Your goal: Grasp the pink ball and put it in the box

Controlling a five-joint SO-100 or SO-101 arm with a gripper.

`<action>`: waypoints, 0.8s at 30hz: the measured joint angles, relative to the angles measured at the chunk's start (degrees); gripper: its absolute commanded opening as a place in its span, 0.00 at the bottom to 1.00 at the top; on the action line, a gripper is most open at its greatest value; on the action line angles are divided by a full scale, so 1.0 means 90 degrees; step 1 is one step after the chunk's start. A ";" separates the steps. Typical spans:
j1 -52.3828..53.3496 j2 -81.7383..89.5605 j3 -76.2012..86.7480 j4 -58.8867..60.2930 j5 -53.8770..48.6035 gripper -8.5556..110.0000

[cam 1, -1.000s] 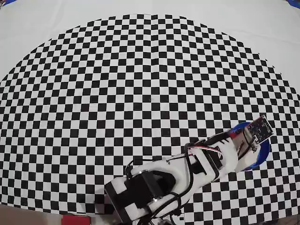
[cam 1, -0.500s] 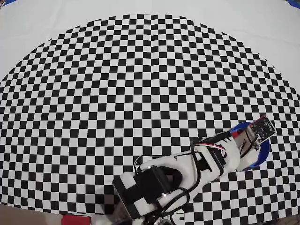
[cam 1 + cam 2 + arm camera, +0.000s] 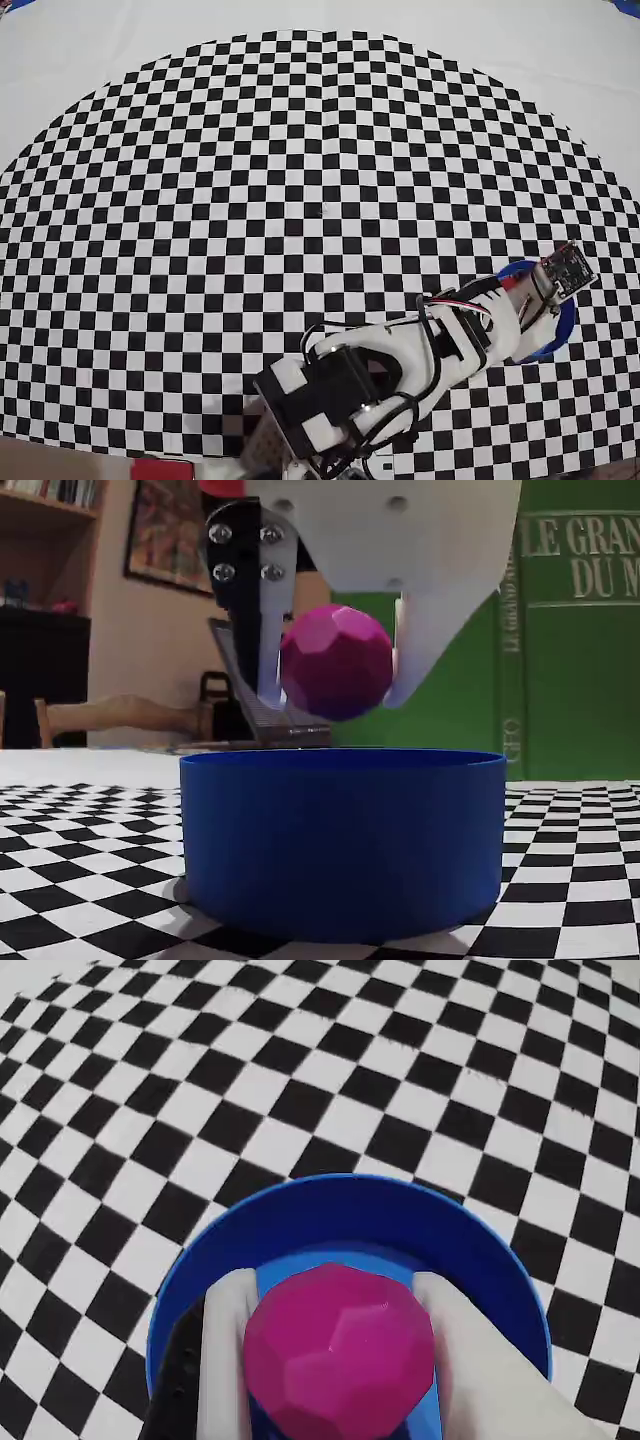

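The pink ball (image 3: 338, 1352) is a faceted magenta sphere held between my gripper's (image 3: 335, 1345) two white fingers (image 3: 228, 1350). In the fixed view the ball (image 3: 336, 662) hangs just above the rim of the box (image 3: 342, 840), a round bright-blue tub on the checkered mat. The gripper (image 3: 338, 675) is shut on the ball. From the wrist view the box (image 3: 340, 1210) lies directly below the ball. In the overhead view the arm (image 3: 400, 370) reaches right and covers most of the box (image 3: 565, 320); the ball is hidden there.
A black-and-white checkered mat (image 3: 300, 200) covers the table, with plain white cloth (image 3: 100, 40) beyond it at the far edge. A green book (image 3: 580, 630) and a shelf stand behind the table in the fixed view.
The arm has swung slightly to the right over the box, and its base section has shifted right as well. The ball stays in the grip.
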 measured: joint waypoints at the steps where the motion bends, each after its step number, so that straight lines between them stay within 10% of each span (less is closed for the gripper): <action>1: 0.0000 -0.0039 -0.0020 -0.0039 0.0000 0.07; 24: 0.0000 -0.0381 -0.0039 -0.0088 0.0000 0.07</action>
